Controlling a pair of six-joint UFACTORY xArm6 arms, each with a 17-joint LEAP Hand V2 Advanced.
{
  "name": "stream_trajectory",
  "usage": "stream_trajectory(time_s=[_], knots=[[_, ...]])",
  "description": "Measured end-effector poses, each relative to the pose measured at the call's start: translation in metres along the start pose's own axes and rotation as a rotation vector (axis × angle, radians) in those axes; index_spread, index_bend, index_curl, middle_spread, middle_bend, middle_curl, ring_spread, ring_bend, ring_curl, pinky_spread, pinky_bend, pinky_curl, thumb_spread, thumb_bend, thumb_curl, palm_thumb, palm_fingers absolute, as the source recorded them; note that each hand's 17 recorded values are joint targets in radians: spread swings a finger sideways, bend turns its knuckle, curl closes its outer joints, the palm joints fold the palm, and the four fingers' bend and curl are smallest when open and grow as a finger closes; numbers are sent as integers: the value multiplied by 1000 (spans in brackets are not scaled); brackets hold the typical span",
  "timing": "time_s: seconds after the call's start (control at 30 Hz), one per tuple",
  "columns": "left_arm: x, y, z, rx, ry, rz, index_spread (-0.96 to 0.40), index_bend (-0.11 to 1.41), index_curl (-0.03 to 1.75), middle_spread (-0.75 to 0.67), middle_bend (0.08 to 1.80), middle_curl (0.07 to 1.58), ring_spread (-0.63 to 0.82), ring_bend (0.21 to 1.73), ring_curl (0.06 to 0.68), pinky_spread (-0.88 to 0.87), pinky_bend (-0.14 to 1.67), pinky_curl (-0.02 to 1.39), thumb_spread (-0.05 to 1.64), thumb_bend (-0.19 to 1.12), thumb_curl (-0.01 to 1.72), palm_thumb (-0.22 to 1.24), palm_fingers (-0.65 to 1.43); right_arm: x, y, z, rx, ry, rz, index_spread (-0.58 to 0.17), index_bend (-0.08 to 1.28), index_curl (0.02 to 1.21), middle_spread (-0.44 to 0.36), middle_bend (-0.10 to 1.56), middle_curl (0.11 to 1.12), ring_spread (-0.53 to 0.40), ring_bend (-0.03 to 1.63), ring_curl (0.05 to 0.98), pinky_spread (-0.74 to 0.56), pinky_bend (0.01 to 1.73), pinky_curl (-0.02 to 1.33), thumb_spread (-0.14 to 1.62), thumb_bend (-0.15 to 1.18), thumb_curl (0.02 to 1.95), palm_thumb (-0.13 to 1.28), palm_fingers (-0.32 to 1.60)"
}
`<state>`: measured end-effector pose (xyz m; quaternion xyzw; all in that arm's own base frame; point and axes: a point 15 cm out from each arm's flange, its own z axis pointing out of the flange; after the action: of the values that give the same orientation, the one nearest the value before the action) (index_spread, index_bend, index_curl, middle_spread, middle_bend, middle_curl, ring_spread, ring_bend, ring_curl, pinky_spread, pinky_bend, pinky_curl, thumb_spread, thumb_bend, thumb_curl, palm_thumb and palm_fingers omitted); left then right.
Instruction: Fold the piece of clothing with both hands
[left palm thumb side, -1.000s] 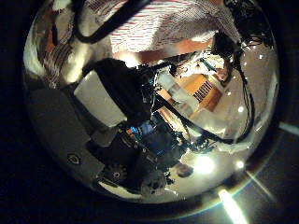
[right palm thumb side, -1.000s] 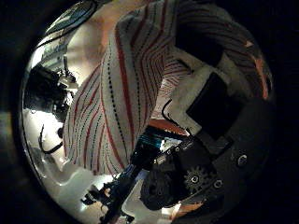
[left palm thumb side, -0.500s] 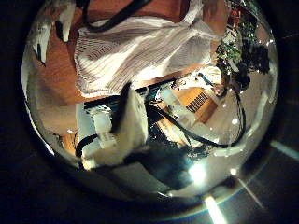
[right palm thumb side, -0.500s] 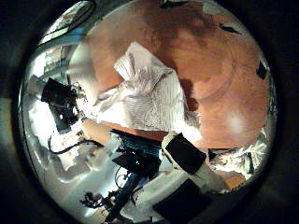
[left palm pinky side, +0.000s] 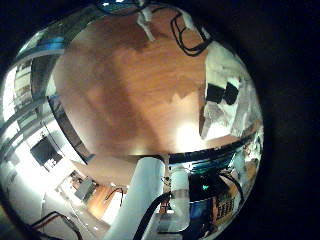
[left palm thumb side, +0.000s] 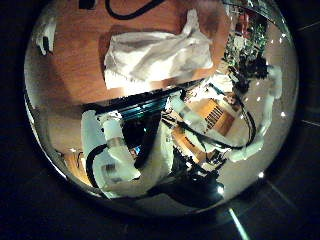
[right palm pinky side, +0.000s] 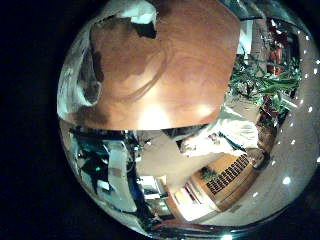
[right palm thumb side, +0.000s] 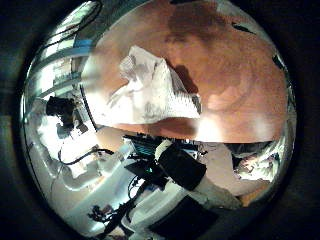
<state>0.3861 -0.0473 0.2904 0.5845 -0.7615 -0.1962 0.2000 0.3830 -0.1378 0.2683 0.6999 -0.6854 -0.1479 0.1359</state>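
Observation:
The piece of clothing (left palm thumb side: 160, 55), a thin striped cloth, lies in a folded, rumpled heap on the wooden table (left palm thumb side: 75, 70), near one edge. The right thumb side palm view shows it (right palm thumb side: 150, 90) lying on the table (right palm thumb side: 235, 70), away from the palm. The right little finger side palm view shows a part of it (right palm pinky side: 78, 90) beside the bare tabletop (right palm pinky side: 170, 60). My left hand (left palm pinky side: 222, 95) shows over bare table (left palm pinky side: 130, 90), fingers relaxed, holding nothing. My right hand (right palm thumb side: 185, 165) shows a relaxed finger, away from the cloth.
The table's edge (left palm thumb side: 150, 97) runs just beside the cloth. A white arm (left palm thumb side: 120, 160) stands below that edge. A small object (left palm pinky side: 148, 25) lies at the table's far side. Room clutter and plants (right palm pinky side: 255, 75) lie beyond the table.
A second ago the cloth filled the right thumb side view, close against the hand. Both hands have let it go and drawn back; it now lies small on the table.

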Motion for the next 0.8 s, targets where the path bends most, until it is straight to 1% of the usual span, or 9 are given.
stream_trajectory(time_s=[0.1, 0.27, 0.4, 0.53, 0.6, 0.7, 0.73, 0.8], knots=[[9, 6, 5, 15, -16, 20, -72, 201, 729, 3, 296, 640, -100, 977, 398, -210, 738, 590, 1359, 307, 242, 56, 199, 2, 1, 5, -18, 13, -3, -365, 156, 357, -64, 423, 435, -51, 794, 376, 406, 623, 479, 1200, -35, 306, 401, 157], [21, 8, 26, 43, -38, 50, -62, 196, 699, 21, 276, 607, -86, 948, 384, -166, 682, 579, 1362, 272, 231, 77, 221, -7, 3, 27, -70, 24, -28, -366, 153, 332, -58, 384, 414, -31, 778, 360, 401, 646, 463, 1137, -27, 301, 369, 137], [30, 7, 39, 49, -55, 72, -58, 195, 677, 28, 267, 587, -82, 932, 375, -135, 641, 572, 1364, 246, 225, 93, 236, -14, -3, 48, -116, 20, -45, -367, 154, 316, -58, 370, 404, -21, 755, 346, 393, 648, 447, 1108, -18, 307, 394, 120], [34, 7, 41, 48, -55, 77, -61, 199, 660, 28, 258, 571, -80, 917, 367, -117, 602, 564, 1367, 221, 220, 107, 253, -28, -14, 68, -130, 33, -76, -365, 153, 305, -58, 365, 399, -16, 740, 332, 386, 651, 432, 1093, -16, 311, 422, 124], [40, 8, 48, 37, -62, 92, -62, 201, 653, 23, 251, 562, -80, 911, 362, -107, 586, 561, 1366, 212, 222, 120, 266, -38, -17, 77, -136, 42, -100, -357, 149, 299, -51, 368, 397, -18, 750, 330, 384, 645, 421, 1090, -18, 314, 435, 139], [50, 11, 61, 30, -82, 117, -64, 205, 647, 20, 252, 555, -66, 884, 354, -88, 556, 556, 1366, 194, 222, 131, 263, -52, -17, 89, -158, 55, -126, -346, 153, 292, -34, 373, 396, -33, 780, 332, 377, 642, 409, 1083, -18, 318, 458, 177], [53, 10, 63, 40, -84, 120, -64, 206, 645, 19, 251, 553, -60, 875, 350, -82, 549, 554, 1369, 190, 222, 136, 264, -55, -16, 92, -165, 57, -128, -343, 153, 290, -31, 375, 396, -39, 790, 332, 367, 642, 404, 1084, -18, 318, 466, 189], [58, 7, 66, 63, -89, 126, -64, 207, 641, 18, 251, 548, -48, 865, 344, -68, 526, 550, 1370, 182, 222, 148, 267, -58, -17, 96, -167, 63, -131, -335, 156, 288, -46, 397, 402, -81, 839, 343, 325, 649, 400, 1080, -10, 325, 500, 272]])
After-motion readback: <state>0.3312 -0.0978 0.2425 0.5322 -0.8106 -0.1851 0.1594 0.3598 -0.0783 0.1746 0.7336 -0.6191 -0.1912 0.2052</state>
